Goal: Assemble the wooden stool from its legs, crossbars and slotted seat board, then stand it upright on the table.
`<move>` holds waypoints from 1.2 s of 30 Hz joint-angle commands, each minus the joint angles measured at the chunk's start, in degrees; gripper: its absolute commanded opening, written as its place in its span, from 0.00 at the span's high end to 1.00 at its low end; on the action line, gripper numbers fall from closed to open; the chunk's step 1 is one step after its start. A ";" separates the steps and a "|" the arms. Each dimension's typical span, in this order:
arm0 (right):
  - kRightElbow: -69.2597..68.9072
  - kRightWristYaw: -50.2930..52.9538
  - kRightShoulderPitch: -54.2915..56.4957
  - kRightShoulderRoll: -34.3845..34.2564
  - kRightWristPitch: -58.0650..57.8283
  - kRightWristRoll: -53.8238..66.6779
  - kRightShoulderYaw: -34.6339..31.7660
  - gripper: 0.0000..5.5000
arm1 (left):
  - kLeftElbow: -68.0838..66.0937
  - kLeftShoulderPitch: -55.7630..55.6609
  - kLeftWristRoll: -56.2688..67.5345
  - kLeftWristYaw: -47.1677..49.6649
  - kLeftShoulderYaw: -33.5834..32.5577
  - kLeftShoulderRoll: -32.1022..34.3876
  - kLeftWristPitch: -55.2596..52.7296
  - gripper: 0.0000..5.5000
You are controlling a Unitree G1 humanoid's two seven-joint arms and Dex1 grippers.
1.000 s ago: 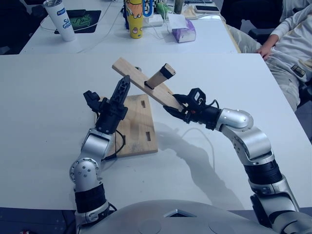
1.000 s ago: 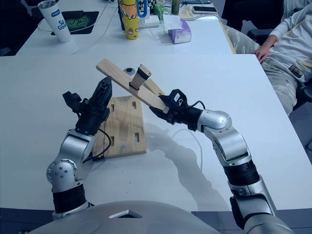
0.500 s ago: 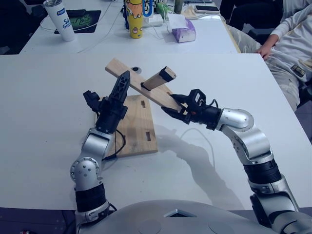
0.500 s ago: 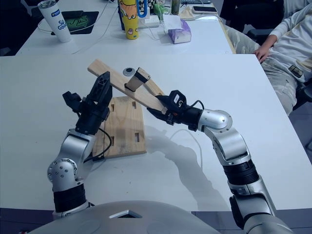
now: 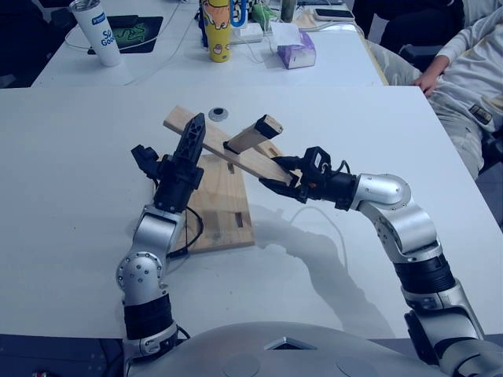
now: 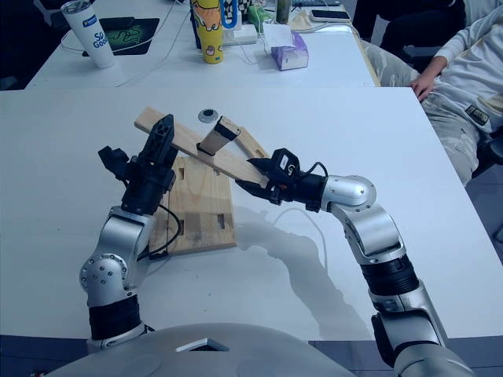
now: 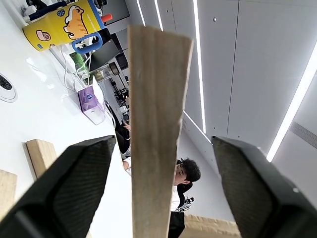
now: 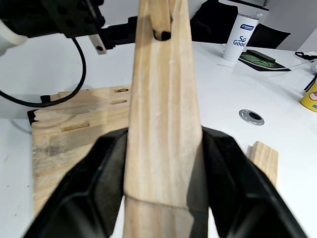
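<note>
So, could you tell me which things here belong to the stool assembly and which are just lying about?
Job: wooden leg with its crossbar, clamped in the right tool; open left tool around that leg; slotted seat board; loose wooden piece on the table.
Lying about: tumbler, yellow cup, tissue box, dark mat.

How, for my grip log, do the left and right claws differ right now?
The right claw is shut on the plank; the left claw is open, with gaps showing on both sides of the plank. The right claw holds the plank's lower end, while the left claw sits near its raised end. Both are at the same tilted plank.
</note>
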State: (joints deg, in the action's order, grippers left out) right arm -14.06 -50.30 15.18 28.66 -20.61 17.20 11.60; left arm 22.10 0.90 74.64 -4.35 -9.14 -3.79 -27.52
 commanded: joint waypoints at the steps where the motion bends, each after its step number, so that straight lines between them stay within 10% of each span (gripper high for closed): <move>1: -1.43 -0.65 0.78 0.11 1.42 0.08 -0.07 0.63 | 0.27 -0.34 0.49 0.48 0.12 -0.12 -0.22 0.49; 13: -1.18 -0.96 0.18 0.30 2.23 -0.48 0.08 0.63 | -0.36 -0.85 0.23 0.32 -0.29 0.68 -0.47 0.80; 25: -0.10 -1.46 0.55 0.74 3.47 -1.53 0.18 0.63 | -0.82 -0.41 -1.59 0.31 -0.44 0.46 0.27 0.81; 36: 1.13 -5.40 3.06 2.47 1.75 0.87 -0.68 0.43 | -3.63 -3.50 -2.74 4.45 -6.76 -0.05 5.55 0.81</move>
State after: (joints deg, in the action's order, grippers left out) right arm -13.40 -52.83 16.66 29.15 -17.55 17.09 10.98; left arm 19.49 -0.67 71.85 -1.44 -13.34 -3.71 -23.99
